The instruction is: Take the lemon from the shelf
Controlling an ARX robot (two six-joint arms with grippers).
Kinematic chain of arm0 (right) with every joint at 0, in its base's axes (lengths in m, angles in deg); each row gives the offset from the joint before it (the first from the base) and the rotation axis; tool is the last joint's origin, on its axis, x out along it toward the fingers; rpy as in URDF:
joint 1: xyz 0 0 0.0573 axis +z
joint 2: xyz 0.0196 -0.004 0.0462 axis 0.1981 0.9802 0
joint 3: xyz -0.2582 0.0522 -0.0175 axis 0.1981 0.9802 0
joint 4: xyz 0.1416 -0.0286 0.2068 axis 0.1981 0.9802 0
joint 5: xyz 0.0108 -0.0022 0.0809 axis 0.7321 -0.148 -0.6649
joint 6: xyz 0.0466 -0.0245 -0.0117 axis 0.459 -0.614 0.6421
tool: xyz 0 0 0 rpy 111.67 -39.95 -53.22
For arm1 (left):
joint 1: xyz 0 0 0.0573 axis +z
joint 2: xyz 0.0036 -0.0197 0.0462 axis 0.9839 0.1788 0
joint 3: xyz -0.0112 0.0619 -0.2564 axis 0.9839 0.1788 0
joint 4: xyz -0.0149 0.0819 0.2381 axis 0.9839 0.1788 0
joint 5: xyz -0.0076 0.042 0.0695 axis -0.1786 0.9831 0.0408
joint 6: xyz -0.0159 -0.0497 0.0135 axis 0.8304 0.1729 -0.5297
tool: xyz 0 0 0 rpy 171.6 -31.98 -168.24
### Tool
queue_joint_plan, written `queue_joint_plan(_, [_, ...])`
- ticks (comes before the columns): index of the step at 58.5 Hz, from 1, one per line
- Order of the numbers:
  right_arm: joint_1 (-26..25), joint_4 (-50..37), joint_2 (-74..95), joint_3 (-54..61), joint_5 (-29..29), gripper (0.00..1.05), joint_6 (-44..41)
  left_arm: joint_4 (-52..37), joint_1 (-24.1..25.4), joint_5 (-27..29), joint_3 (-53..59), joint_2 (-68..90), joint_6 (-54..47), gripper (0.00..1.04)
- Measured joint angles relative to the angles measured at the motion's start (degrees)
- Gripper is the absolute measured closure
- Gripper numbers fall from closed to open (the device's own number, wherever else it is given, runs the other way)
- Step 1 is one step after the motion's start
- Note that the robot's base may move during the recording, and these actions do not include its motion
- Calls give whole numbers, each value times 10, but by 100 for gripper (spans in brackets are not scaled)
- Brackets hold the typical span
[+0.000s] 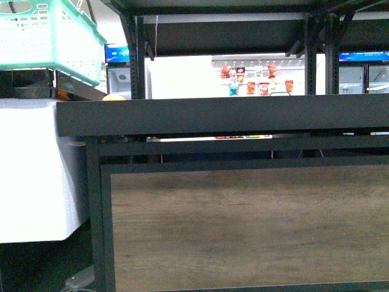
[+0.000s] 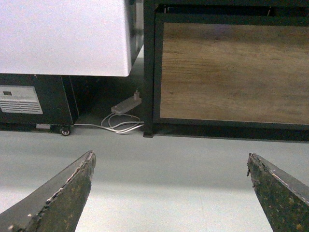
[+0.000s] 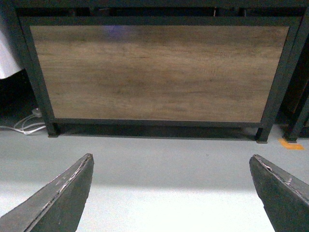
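The shelf (image 1: 231, 112) fills the front view: a black tray wall over a brown wood-look panel (image 1: 243, 225). That wall hides the tray's contents, so the lemon is not clearly in view. Only a small yellow-orange curve (image 1: 113, 97) peeks over the rim at the far left, and I cannot tell which fruit it is. Neither arm shows in the front view. My left gripper (image 2: 170, 154) is open above bare grey floor, facing the shelf's lower left corner (image 2: 231, 72). My right gripper (image 3: 171, 156) is open too, low before the wood panel (image 3: 159, 72).
A teal basket (image 1: 48, 36) hangs at upper left above a white cabinet (image 1: 30, 170) standing against the shelf's left side. A power strip with white cables (image 2: 126, 104) lies on the floor by the shelf's left leg. An orange floor mark (image 3: 291, 143) lies right of the shelf.
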Motion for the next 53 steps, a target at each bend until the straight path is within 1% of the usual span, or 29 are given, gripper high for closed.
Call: queue_joint_plan(53, [0,0,0,0,0,7,0,0,0,0,0,0,0,8])
